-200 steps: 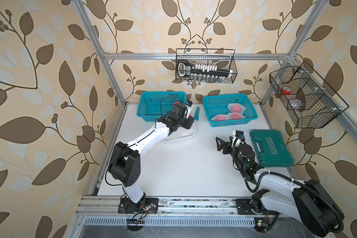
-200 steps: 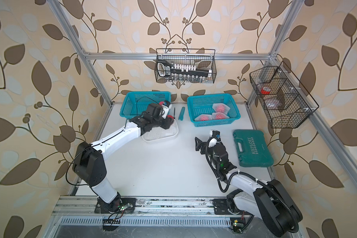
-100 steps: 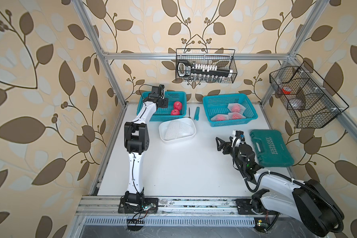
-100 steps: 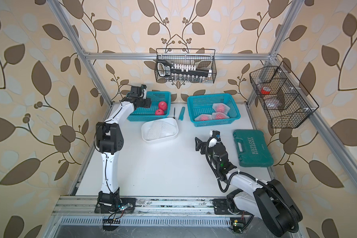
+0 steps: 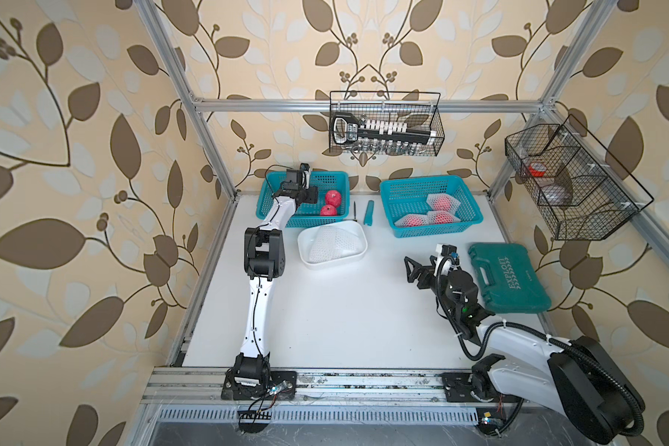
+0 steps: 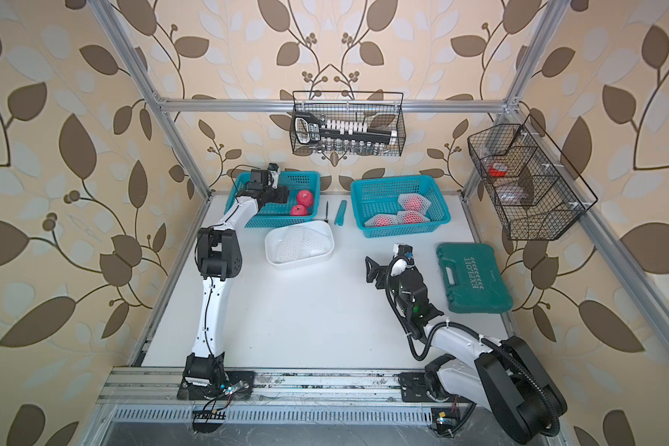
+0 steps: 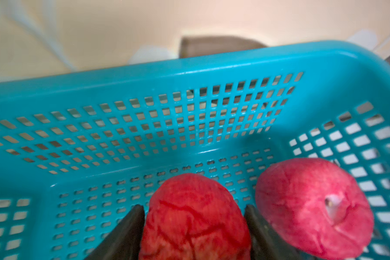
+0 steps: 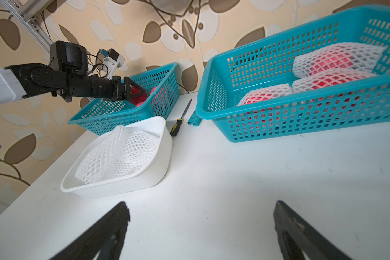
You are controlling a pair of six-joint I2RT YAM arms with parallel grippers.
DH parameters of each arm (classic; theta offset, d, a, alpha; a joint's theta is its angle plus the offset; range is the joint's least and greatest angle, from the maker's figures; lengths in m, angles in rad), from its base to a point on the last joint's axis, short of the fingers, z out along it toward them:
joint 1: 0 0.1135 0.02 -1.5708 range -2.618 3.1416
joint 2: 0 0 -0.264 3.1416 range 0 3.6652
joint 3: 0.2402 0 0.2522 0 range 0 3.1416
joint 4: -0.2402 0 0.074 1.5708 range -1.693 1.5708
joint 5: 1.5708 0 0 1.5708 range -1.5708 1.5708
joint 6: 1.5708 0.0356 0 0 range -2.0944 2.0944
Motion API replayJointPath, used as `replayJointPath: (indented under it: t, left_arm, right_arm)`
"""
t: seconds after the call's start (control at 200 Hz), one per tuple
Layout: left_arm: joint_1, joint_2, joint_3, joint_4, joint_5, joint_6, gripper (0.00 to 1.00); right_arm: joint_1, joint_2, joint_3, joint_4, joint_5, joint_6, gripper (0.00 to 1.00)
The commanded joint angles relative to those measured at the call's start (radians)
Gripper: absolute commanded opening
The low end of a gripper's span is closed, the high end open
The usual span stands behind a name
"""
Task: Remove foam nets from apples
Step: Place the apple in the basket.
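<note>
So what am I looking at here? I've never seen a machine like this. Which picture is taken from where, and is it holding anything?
These are two robot arms mounted at a white table, each ending in a two-fingered gripper. Both top views look down on everything; the other two pictures come from cameras on the arms' wrists. The left gripper reaches into a teal basket with a bare apple between its fingers; whether it grips it I cannot tell. The right gripper hangs open and empty. A second basket holds apples in foam nets; a white tub holds empty nets.
</note>
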Motion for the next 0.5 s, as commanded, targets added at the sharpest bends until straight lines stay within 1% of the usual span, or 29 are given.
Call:
replayJointPath:
  t: [0.0, 0.075, 0.11, 0.225, 0.335, 0.43, 0.46, 0.47, 0.495]
  left_arm:
    - [-0.001, 0.001, 0.039, 0.105, 0.045, 0.010, 0.77]
    - [-0.001, -0.007, 0.031, 0.120, 0.037, 0.011, 0.94]
    - [-0.001, -0.019, 0.020, 0.126, 0.035, 0.010, 0.99]
    - [-0.001, -0.085, -0.054, 0.158, 0.026, 0.020, 0.99]
    - [-0.001, -0.191, -0.139, 0.161, 0.017, 0.008, 0.99]
    - [-0.001, -0.314, -0.235, 0.159, 0.001, -0.033, 0.99]
    - [0.001, -0.356, -0.269, 0.154, 0.007, -0.042, 0.99]
    - [0.001, -0.372, -0.275, 0.156, 0.007, -0.046, 0.99]
    - [-0.001, -0.413, -0.341, 0.164, 0.006, -0.057, 0.99]
  right_arm:
    - [-0.004, -0.017, -0.007, 0.029, -0.001, -0.011, 0.99]
    - [-0.004, -0.020, -0.004, 0.030, -0.005, -0.036, 0.99]
    - [-0.004, -0.025, 0.006, 0.018, -0.015, -0.052, 1.00]
    - [-0.006, -0.055, 0.051, -0.041, -0.004, -0.066, 1.00]
    - [-0.020, -0.101, 0.131, -0.137, -0.005, -0.075, 1.00]
    - [-0.049, -0.084, 0.245, -0.246, 0.063, -0.031, 1.00]
    - [-0.080, -0.062, 0.301, -0.310, 0.042, -0.009, 1.00]
    - [-0.093, -0.052, 0.322, -0.335, 0.023, -0.003, 1.00]
    - [-0.130, -0.020, 0.373, -0.382, -0.035, 0.010, 0.99]
